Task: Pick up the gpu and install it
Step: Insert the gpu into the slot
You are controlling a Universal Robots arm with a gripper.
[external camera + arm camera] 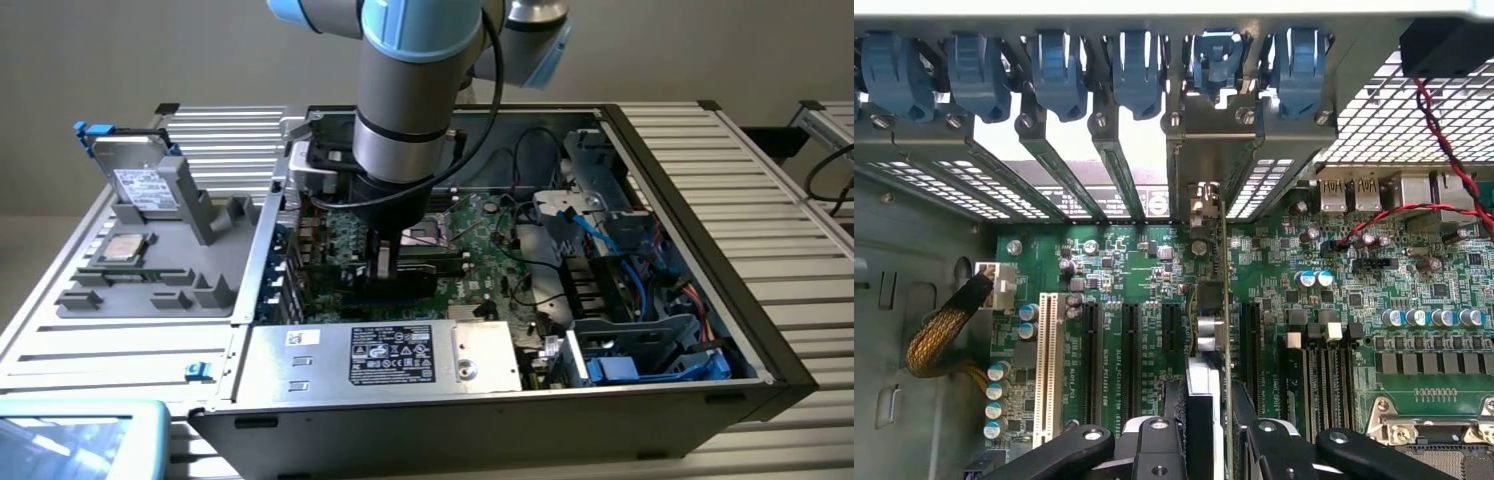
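In the exterior view, the gripper point(384, 262) reaches down into the open computer case point(694, 150), over the motherboard point(467, 225). In the wrist view, its fingers point(1154, 445) pinch the gpu point(1222, 300) edge-on, standing upright among the expansion slots point(1129, 350).

Green motherboard point(1154, 260), blue slot clips point(1059, 70), black fingers point(1154, 445), and a red-black twisted wire point(1444, 130).
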